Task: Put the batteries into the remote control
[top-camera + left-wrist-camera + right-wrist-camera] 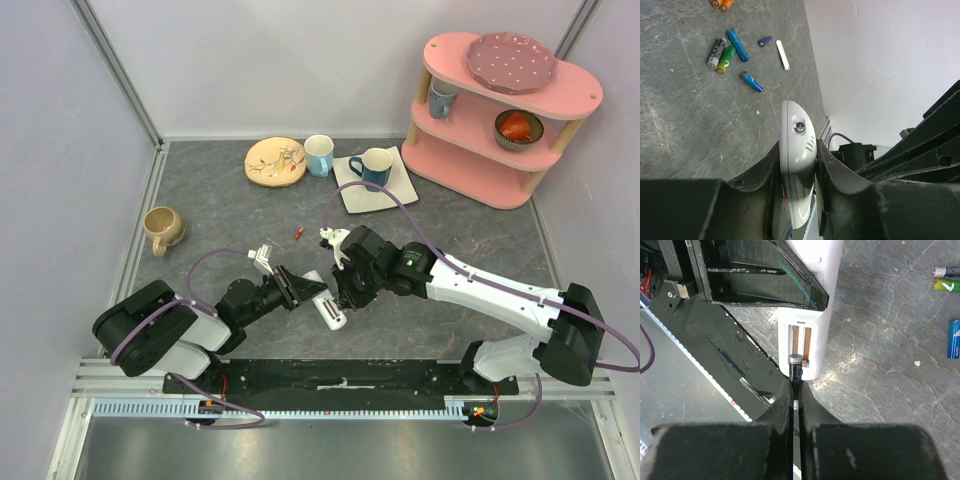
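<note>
The remote control [796,125] is pinched by the left end effector [797,160]; the right end effector [796,390] pinches a dark battery [795,367] at its recess.

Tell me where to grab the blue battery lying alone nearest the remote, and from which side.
Take the lone blue battery across the middle of its barrel, coming straight down from above. It lies flat on the table with bare surface along both long sides and nothing touching it, so it can probably be straddled crosswise; its small ends offer little to hold.
</note>
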Tool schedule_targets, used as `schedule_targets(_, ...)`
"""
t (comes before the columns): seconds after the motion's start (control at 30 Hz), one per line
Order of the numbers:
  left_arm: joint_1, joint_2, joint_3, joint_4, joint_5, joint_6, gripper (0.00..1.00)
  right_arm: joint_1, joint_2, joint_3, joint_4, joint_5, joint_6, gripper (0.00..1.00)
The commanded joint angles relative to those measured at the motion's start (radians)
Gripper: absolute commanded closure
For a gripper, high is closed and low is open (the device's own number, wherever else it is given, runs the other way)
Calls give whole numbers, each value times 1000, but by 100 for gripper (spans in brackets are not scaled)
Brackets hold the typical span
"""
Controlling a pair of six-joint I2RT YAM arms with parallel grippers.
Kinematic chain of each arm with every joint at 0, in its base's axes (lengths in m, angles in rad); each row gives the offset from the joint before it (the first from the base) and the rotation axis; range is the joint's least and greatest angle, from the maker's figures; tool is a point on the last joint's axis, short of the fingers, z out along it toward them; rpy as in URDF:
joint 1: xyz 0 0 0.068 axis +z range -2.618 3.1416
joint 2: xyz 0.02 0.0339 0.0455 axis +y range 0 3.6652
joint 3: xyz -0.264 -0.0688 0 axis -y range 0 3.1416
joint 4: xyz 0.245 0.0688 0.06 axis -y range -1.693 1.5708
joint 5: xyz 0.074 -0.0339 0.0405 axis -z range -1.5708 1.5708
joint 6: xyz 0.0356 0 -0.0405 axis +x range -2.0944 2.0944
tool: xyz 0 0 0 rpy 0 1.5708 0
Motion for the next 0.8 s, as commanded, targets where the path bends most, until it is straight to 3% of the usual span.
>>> schedule_targets(0.0,-4,-18,41,378,41,37,98,4,-44,53,-57,-9,-15,100)
schedule_targets(0.77,-16,15,103,379,68,8,98,4,16,17,18,61,8,100)
